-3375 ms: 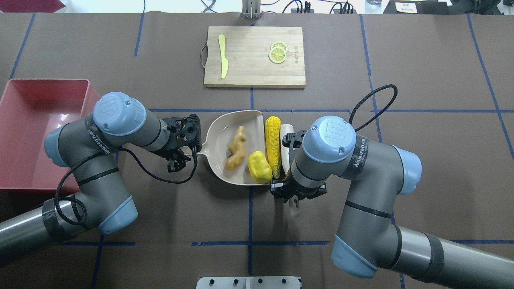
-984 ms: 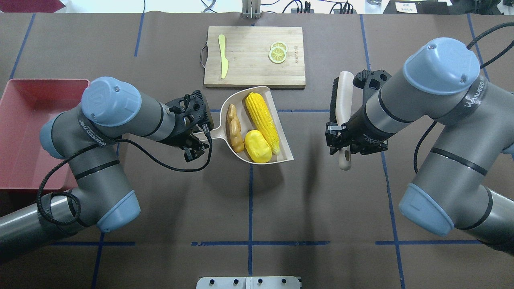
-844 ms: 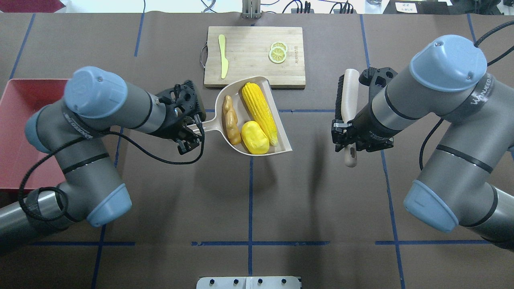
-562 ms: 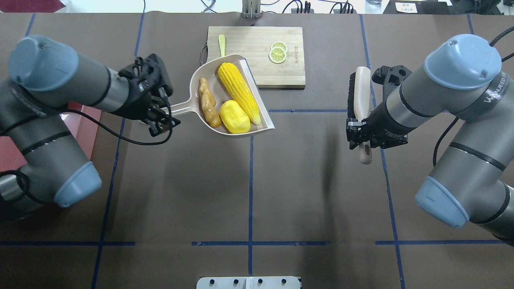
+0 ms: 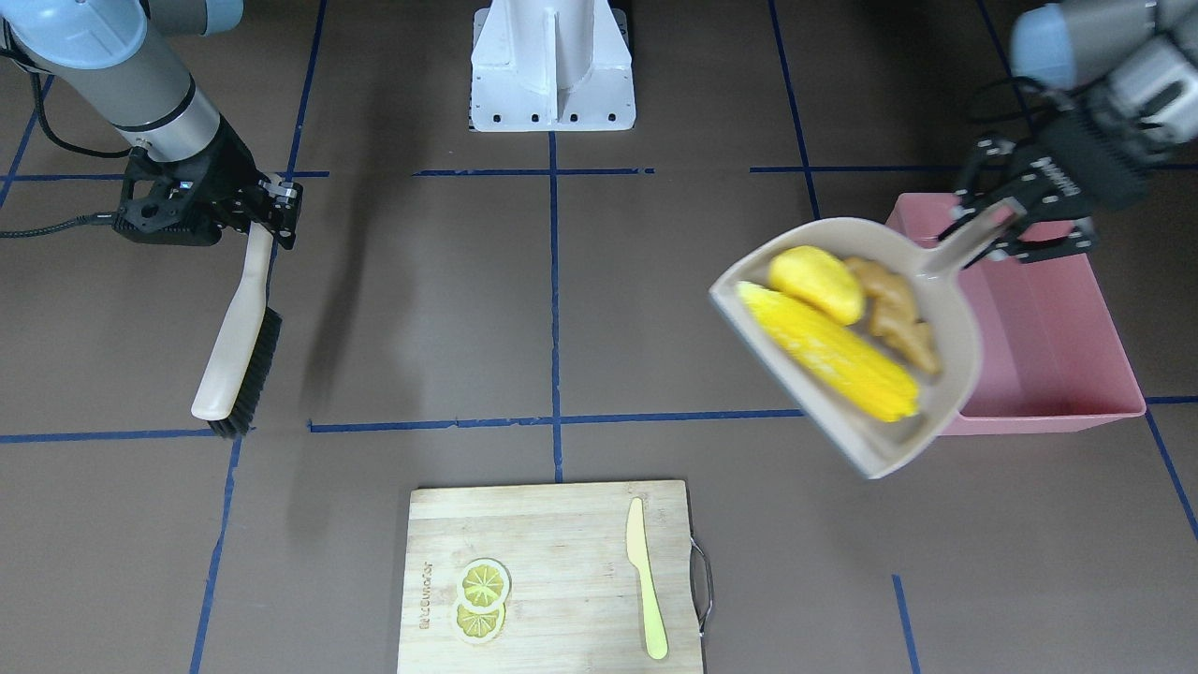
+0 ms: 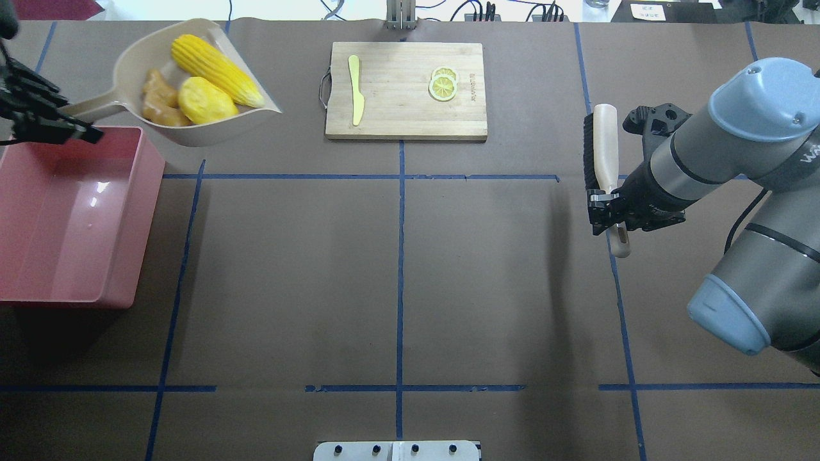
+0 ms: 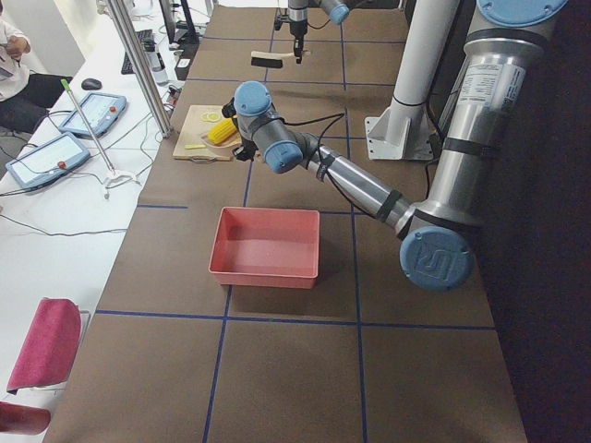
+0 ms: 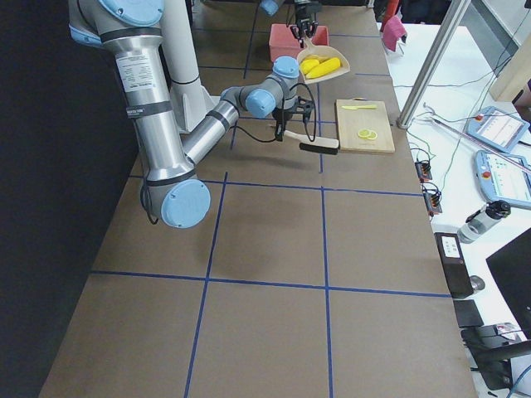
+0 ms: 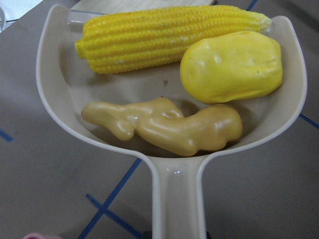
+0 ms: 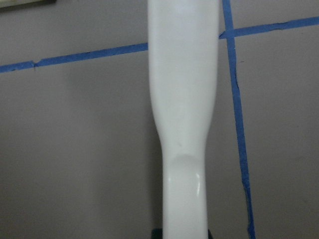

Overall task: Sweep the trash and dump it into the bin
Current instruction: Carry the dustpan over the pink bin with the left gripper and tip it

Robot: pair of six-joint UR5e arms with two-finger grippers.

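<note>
1. Left gripper. My left gripper [image 5: 1015,223] is clamped narrow on the handle of the dustpan [image 5: 966,348]. The fingers sit on either side of the handle's end. The dustpan is held in the air at the left end of the table [image 5: 562,309], with its open mouth turned toward the table's middle and far edge.

2. Load. All three pieces of trash lie inside the dustpan. The corn [image 5: 829,352] lies along the open mouth. The potato [image 5: 816,284] rests against the corn. The ginger [image 5: 895,311] lies nearest the handle, touching the potato.

3. Bin. The bin [image 5: 1041,323] stands at the left end of the table, under my left gripper. I cannot tell whether the pan itself is over the bin or only beside its corner. None of the trash is in the bin.

4. Right gripper. My right gripper [image 5: 251,212] is closed on the handle of the brush [image 5: 236,348], near the right end of the table. The brush head points toward the far edge, and the dark bristles face the table's middle. The brush is held clear of the tabletop.

5. Other items. A board [image 5: 552,524] lies at the middle of the far edge. It carries a knife [image 5: 646,576] and two lemon slices [image 5: 482,599].

6. Markings. The board bears a small stamp beside the lemon slices, too small to read. The lettering on my right arm's band is cut off at the overhead view's edge.
</note>
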